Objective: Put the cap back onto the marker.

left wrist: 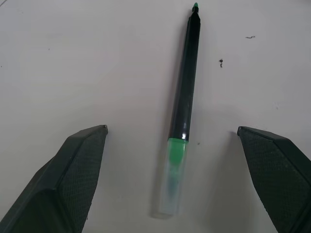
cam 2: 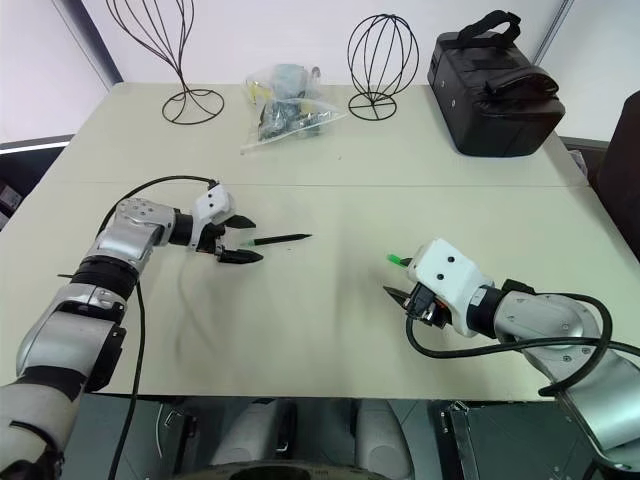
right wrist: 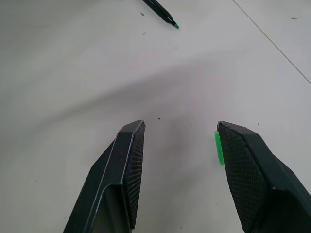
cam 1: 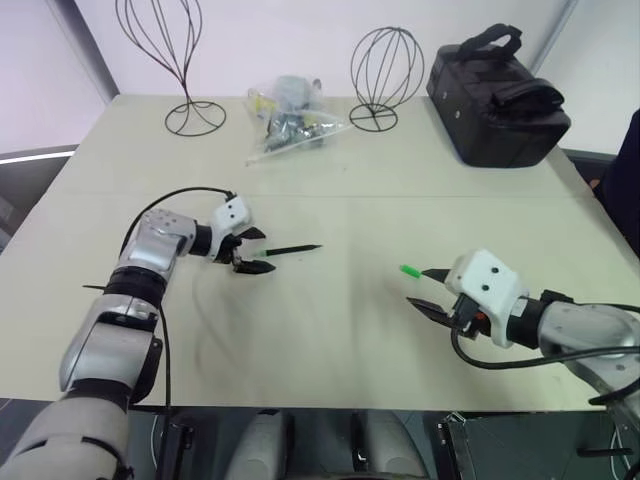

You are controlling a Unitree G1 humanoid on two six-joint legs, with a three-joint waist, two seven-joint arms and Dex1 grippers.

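The right gripper (cam 1: 428, 290) is hovering nearest with its jaws parted and holding nothing, the cap (cam 1: 409, 270) lying on the counter (cam 1: 330, 330) just beside one fingertip. Farther off, the left gripper (cam 1: 243, 251) is hanging with jaws spread wide and empty around the marker (cam 1: 290, 249), whose long axis is running straight out from between them, tip away. Beyond are sitting a plastic bag (cam 1: 290, 120), two wire stands and a black case (cam 1: 497, 95), none obstructing.
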